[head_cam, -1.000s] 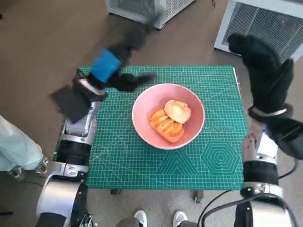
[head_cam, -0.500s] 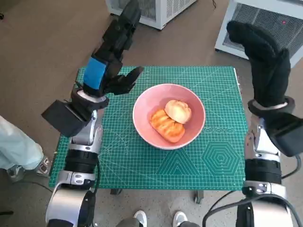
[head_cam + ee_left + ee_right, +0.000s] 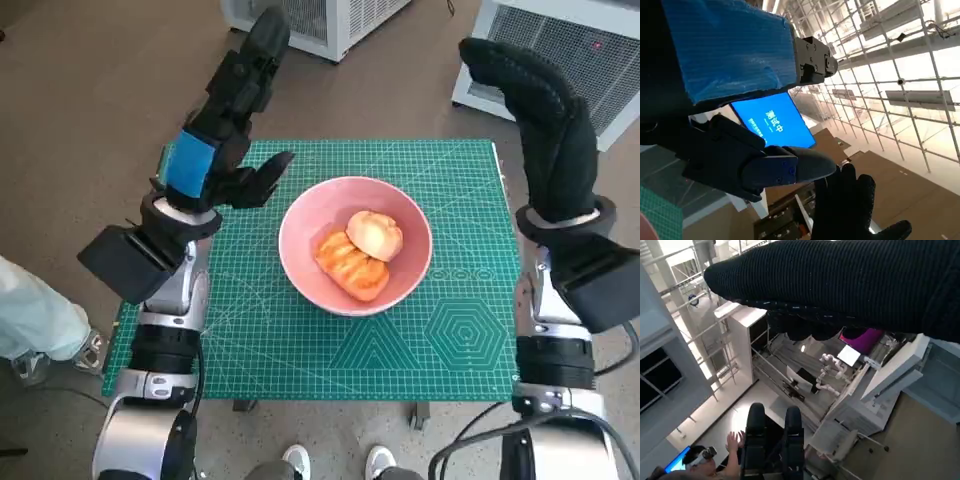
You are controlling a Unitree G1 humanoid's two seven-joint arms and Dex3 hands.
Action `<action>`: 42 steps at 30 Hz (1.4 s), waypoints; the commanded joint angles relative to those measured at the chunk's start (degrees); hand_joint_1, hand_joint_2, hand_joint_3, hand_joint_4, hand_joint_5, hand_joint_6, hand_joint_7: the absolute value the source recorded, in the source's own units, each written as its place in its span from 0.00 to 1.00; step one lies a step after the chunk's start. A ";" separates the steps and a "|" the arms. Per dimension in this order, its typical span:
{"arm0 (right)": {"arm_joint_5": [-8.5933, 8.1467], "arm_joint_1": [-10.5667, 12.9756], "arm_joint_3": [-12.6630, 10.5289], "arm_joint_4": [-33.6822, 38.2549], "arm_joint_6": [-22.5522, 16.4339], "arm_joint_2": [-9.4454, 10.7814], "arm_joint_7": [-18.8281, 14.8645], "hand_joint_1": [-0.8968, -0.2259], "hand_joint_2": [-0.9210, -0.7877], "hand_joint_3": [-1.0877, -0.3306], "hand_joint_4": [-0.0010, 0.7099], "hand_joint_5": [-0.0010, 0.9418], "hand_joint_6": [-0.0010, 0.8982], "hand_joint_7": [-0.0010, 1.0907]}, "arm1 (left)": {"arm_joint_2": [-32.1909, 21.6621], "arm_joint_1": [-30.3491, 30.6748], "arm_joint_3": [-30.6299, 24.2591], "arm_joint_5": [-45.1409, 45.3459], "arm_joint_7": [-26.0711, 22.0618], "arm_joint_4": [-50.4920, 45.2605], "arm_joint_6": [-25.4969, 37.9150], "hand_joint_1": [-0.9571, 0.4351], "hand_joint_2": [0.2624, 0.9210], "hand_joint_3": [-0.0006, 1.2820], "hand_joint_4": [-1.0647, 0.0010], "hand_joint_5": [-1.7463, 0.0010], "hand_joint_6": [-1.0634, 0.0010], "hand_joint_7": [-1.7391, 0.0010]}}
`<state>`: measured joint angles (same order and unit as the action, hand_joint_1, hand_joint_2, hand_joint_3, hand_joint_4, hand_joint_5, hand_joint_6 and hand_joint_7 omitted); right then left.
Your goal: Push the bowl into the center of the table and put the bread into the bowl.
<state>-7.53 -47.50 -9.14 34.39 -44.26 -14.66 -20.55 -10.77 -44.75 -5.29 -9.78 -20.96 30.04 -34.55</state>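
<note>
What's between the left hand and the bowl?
Only bare green mat, as the head view shows: the left hand is raised beside the pink bowl, holding nothing.

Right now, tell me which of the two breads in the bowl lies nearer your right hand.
The round, pale bun; it sits on the side toward the right hand, while the longer orange-glazed bread lies beside it in the pink bowl.

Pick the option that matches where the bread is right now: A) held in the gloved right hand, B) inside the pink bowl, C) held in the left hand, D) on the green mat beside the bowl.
B: the bread lies inside the pink bowl on the green mat, while the left hand and right hand are raised and hold nothing.
</note>
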 commanded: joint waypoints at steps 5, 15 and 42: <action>0.44 1.46 0.62 1.45 -0.27 0.02 0.62 0.20 0.00 0.47 0.28 0.00 0.34 0.02 | -0.40 0.88 -1.13 -1.62 -1.53 0.44 -0.22 0.14 1.00 0.38 0.92 0.99 0.88 0.98; 1.59 0.90 1.44 3.24 -1.52 0.72 1.87 0.19 0.00 0.44 0.27 0.00 0.33 0.02 | -0.02 1.58 -1.85 -2.60 -2.59 1.35 -1.08 0.15 1.00 0.38 0.91 0.99 0.88 0.98; 2.46 -1.07 2.97 7.72 -3.77 1.29 3.31 0.22 0.00 0.42 0.26 0.00 0.32 0.01 | -0.30 1.82 -3.08 -2.48 -3.81 4.38 -4.02 0.15 1.00 0.42 0.93 1.00 0.89 0.97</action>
<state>-6.19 -48.41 -6.53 40.83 -48.19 -13.67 -17.74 -10.84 -43.38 -7.88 -11.85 -24.71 33.95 -37.54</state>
